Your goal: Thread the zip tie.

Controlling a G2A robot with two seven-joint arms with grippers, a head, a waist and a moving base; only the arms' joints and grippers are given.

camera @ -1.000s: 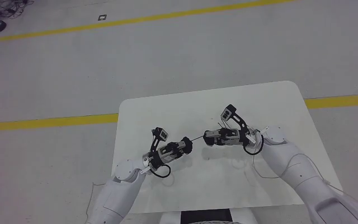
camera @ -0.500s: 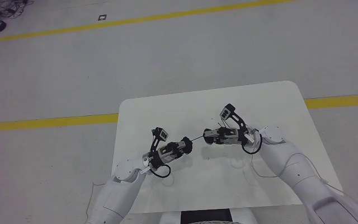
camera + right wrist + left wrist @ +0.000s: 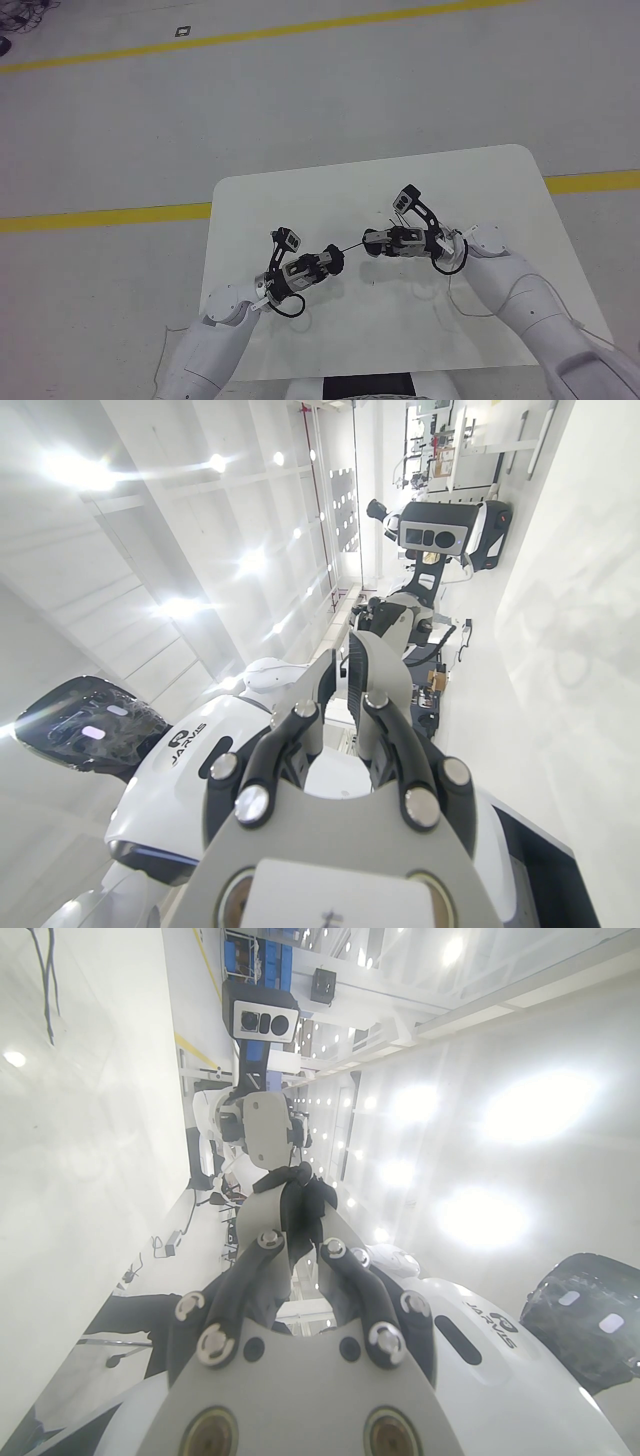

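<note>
A thin black zip tie (image 3: 350,248) spans the short gap between my two grippers, held above the white table (image 3: 480,190). My left gripper (image 3: 336,257) is shut on one end. In the left wrist view the dark bunched pieces between the fingers (image 3: 295,1213) are their own black pads. My right gripper (image 3: 368,242) faces it from the other side, tip to tip. Its fingers (image 3: 345,660) are slightly apart at the tie's other end, which is seen edge-on and barely shows. Each wrist view has the opposite gripper (image 3: 265,1128) (image 3: 385,615) straight ahead.
The table's surface around and beneath the grippers is white, with thin black ties lying beside the right one. Its edges run beneath both arms. Yellow floor lines (image 3: 100,217) run beside and beyond the table.
The right gripper has shifted very slightly toward the table's far side. The left arm and the tie between them look unchanged.
</note>
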